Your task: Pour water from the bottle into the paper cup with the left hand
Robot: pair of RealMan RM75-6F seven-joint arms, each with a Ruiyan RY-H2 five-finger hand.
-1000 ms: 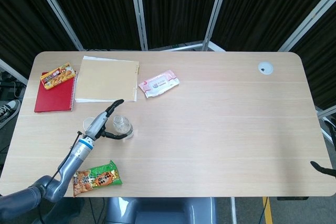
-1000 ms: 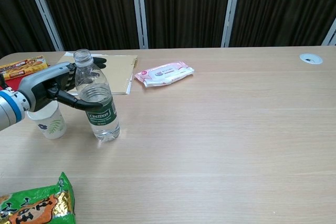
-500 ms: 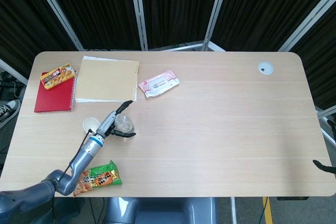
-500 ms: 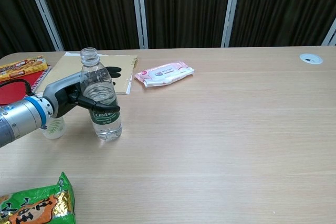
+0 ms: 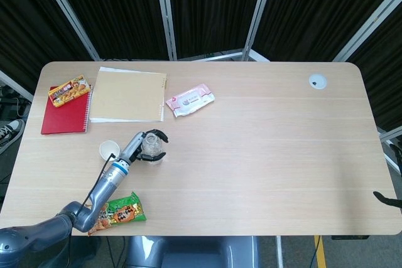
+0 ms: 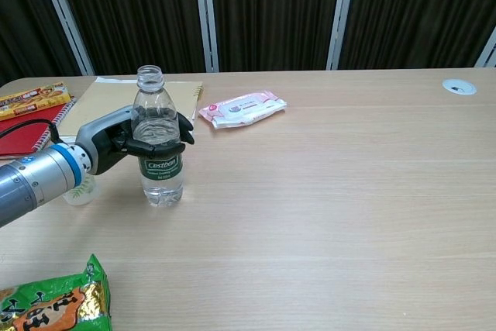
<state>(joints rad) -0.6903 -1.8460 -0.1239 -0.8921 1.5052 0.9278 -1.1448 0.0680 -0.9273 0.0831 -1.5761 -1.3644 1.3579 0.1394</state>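
Observation:
A clear uncapped water bottle (image 6: 159,153) with a green label stands upright on the table, partly filled; from above it shows at the left front (image 5: 152,147). My left hand (image 6: 124,141) wraps its fingers round the bottle's middle from the left, and the head view shows the same left hand (image 5: 139,145) curled about it. The white paper cup (image 5: 109,150) stands just left of the bottle; in the chest view the cup (image 6: 77,191) is mostly hidden behind my forearm. A dark tip of my right hand (image 5: 383,198) barely shows at the table's right edge.
A tan notebook (image 5: 127,95) and a red notebook (image 5: 65,114) with a snack box (image 5: 69,90) on it lie at the back left. A pink wipes pack (image 5: 190,100) lies behind the bottle. A green snack bag (image 5: 116,212) sits at the front edge.
My left hand has closed its fingers round the bottle, which was only touched from the side before. Bottle and hand have shifted slightly right, away from the cup.

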